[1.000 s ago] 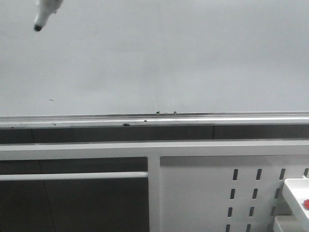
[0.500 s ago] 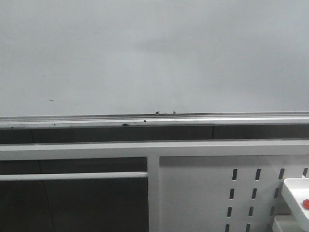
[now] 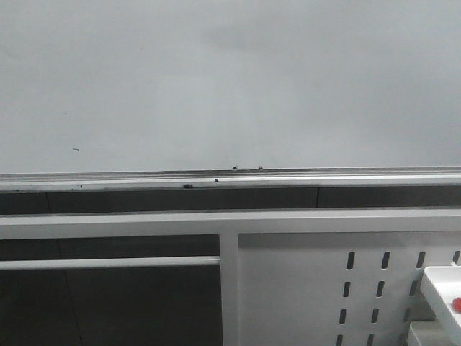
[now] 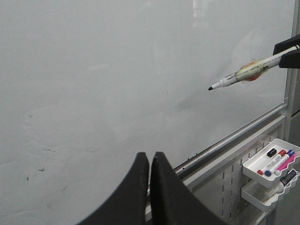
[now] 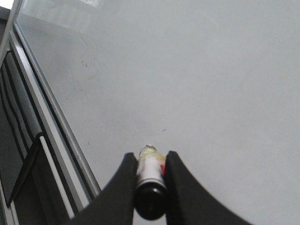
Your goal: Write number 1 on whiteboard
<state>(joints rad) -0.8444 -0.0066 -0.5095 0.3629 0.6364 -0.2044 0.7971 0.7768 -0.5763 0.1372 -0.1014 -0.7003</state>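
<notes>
The whiteboard (image 3: 230, 86) fills the upper front view, pale grey, with a silver rail (image 3: 230, 177) along its lower edge. No stroke of a number 1 shows on it in any view. My right gripper (image 5: 151, 159) is shut on a white marker (image 5: 150, 176) with a black end cap. In the left wrist view that marker (image 4: 243, 72) points its black tip at the board (image 4: 117, 70), a little off the surface, held by the right gripper (image 4: 288, 49). My left gripper (image 4: 149, 157) is shut and empty, near the board's rail. Neither gripper shows in the front view.
A white panel with slotted holes (image 3: 346, 288) and white frame bars (image 3: 144, 223) lie below the board. Two white trays (image 4: 269, 161) with several markers hang on the panel; one tray's corner also shows in the front view (image 3: 441, 285). Small dark specks sit on the rail (image 3: 245, 167).
The marker tip that showed at the front view's top left one second ago has left that view. The board looks the same.
</notes>
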